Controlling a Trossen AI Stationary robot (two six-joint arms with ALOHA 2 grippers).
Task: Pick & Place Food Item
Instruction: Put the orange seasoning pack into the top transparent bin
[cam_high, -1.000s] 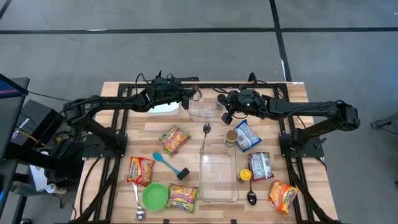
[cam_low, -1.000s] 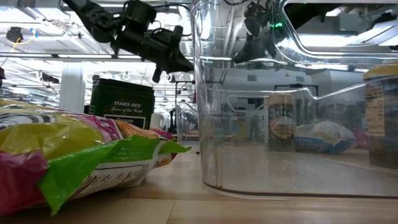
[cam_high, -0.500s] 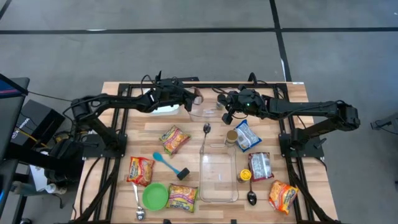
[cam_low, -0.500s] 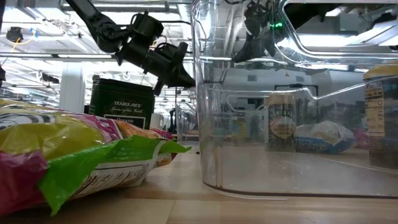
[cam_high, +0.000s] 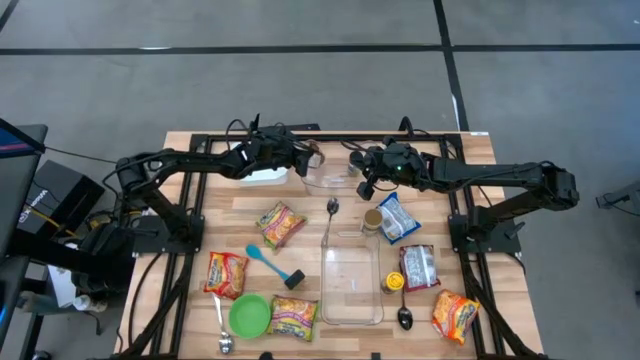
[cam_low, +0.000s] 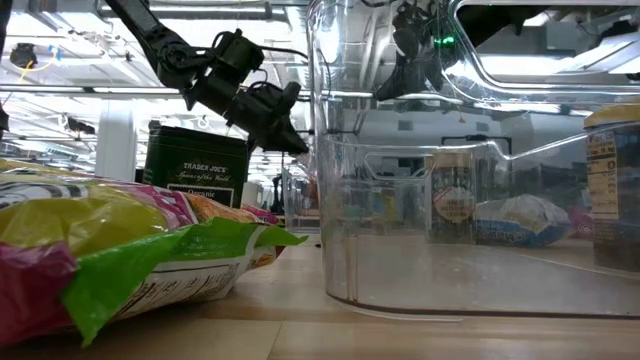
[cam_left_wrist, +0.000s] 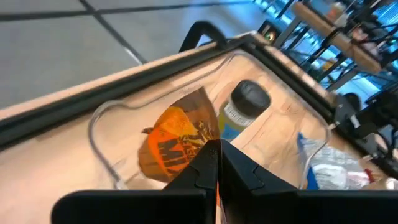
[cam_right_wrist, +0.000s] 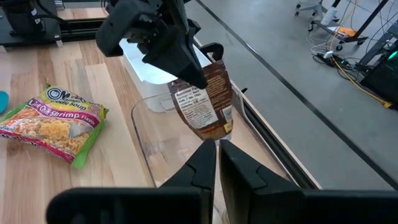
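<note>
At the far edge of the table (cam_high: 190, 210), my left gripper (cam_high: 305, 152) pinches a brown snack packet (cam_right_wrist: 203, 104) by its top corner and holds it over the small clear tub (cam_high: 328, 176); my right wrist camera shows the packet's label side hanging off the table above the tub's rim. My left wrist camera gives the orange front of that packet inside the tub's outline, with a dark-capped jar (cam_left_wrist: 244, 106) beyond it. My right gripper (cam_high: 364, 186) hovers just beside the tub, fingers pressed together on nothing, which only its own wrist camera makes plain.
</note>
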